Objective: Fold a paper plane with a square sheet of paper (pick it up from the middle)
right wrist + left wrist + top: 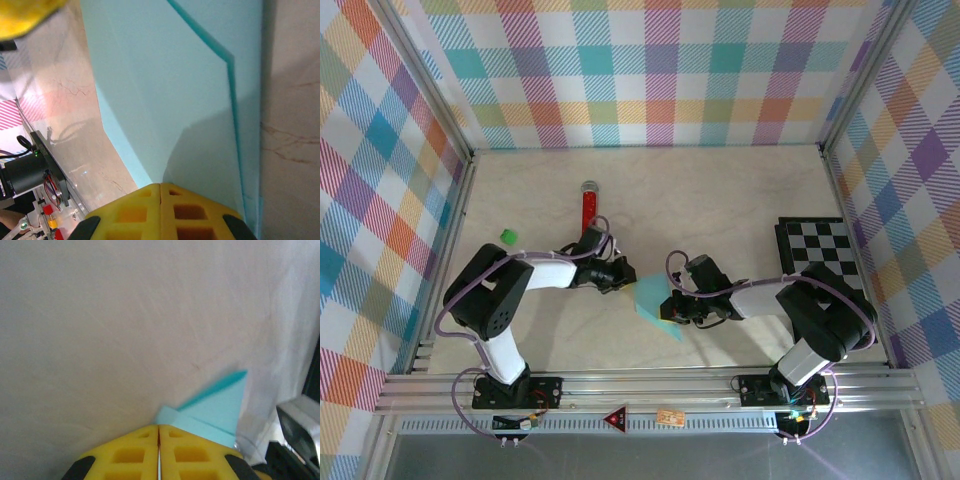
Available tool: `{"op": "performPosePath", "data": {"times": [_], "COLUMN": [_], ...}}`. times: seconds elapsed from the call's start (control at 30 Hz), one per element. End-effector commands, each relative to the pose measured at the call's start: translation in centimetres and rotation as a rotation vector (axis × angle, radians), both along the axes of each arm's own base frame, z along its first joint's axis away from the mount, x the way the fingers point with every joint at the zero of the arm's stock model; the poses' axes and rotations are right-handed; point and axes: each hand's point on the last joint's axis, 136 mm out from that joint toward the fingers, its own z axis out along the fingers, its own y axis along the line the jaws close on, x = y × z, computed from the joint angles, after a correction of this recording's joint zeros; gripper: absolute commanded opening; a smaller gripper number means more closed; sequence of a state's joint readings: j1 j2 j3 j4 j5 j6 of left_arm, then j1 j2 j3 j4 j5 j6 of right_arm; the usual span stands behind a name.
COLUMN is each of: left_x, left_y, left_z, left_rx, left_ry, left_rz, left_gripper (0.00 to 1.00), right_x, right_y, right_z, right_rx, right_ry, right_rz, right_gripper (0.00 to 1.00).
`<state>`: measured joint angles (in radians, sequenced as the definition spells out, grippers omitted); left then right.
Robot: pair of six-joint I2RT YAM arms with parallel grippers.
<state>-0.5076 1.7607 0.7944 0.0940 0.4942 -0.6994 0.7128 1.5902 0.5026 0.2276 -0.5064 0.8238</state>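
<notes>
Now, folded cyan paper (655, 302) between left gripper (159, 427) and right gripper (160, 185), both jaws shut

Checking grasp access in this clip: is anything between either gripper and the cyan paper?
Nothing visible. The left gripper is shut empty at the edge of the cyan paper and the right gripper is shut on it, one at each side. The red tube and the checkered board lie well apart from it.

The pale marbled table (720, 190) carries a red glittery tube (587, 212) with a grey cap, lying left of centre and pointing at the far edge. A small green block (506, 237) sits near the left edge. A black-and-white checkered board (818, 243) lies flat against the right edge.
</notes>
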Motion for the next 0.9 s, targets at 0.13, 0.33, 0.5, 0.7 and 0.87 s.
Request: {"op": "performPosePath", "data": {"times": [0.13, 0.33, 0.5, 0.7, 0.87], "left_x": [1.3, -0.3, -2.1, -2.2, -2.1], "left_y": [-0.3, -2.4, -4.9, -4.9, -4.3], "left_z": [4.2, 5.9, 4.0, 1.8, 0.9], "left_rx": [-0.002, -0.025, -0.022, 0.008, 0.056], "left_ry": [-0.08, -0.15, -0.13, -0.09, -0.084], "left_rz": [-0.01, -0.075, -0.153, -0.159, -0.15], "left_gripper": [0.1, 0.12, 0.11, 0.1, 0.09], "right_x": [-2.2, -1.4, -0.8, -0.4, -0.7], "right_y": [-2.0, -1.3, -0.4, 0.5, 0.3], "right_z": [-2.3, -1.6, -0.6, 1.1, 2.6], "right_rx": [-0.104, -0.09, -0.053, -0.003, 0.01], "right_ry": [0.083, 0.063, 0.05, 0.022, -0.002], "right_rz": [0.02, 0.018, 0.029, 0.048, 0.056], "right_gripper": [0.04, 0.05, 0.08, 0.12, 0.15]}}
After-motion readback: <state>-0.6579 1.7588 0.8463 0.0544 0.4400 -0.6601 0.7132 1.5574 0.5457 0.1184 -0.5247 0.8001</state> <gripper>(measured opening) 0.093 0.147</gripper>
